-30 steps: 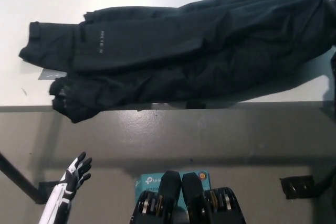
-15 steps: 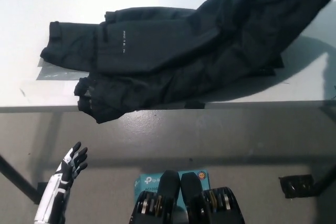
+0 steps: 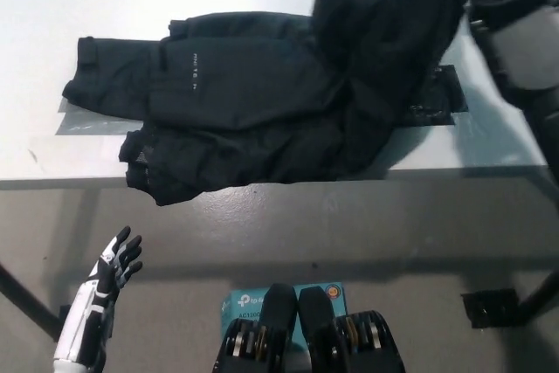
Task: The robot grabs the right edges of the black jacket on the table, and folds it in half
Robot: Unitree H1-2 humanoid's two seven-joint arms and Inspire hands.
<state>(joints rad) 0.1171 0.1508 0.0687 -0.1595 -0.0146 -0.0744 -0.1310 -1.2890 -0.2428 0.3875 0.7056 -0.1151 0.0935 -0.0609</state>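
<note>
Down at the lower left, below the table (image 3: 52, 159) edge and well clear of the cloth, the white left hand (image 3: 118, 261) hangs idle with its fingers spread, holding nothing. Up and to the right of it, the black jacket (image 3: 244, 102) lies across the near part of the table, one sleeve end reaching out to the left and a bunched hem drooping a little over the near edge. Further right, the jacket's right half is lifted off the surface in a tall dark fold, raised above the flat part and leaning leftward. Under and just right of that raised cloth, a dark strip (image 3: 437, 102) on the tabletop lies uncovered. At the far upper right the black right arm (image 3: 520, 41) comes in beside the lifted cloth; the right hand itself is hidden behind or lost against the fabric, so I cannot tell whether it is clenched on the edge, though the hanging cloth suggests something is holding it up. By my reading, the fold is midway: the right side is up but not laid over. Next, the raised half wants carrying further left over the flat half, then lowering until the edges roughly meet, before letting go.
</note>
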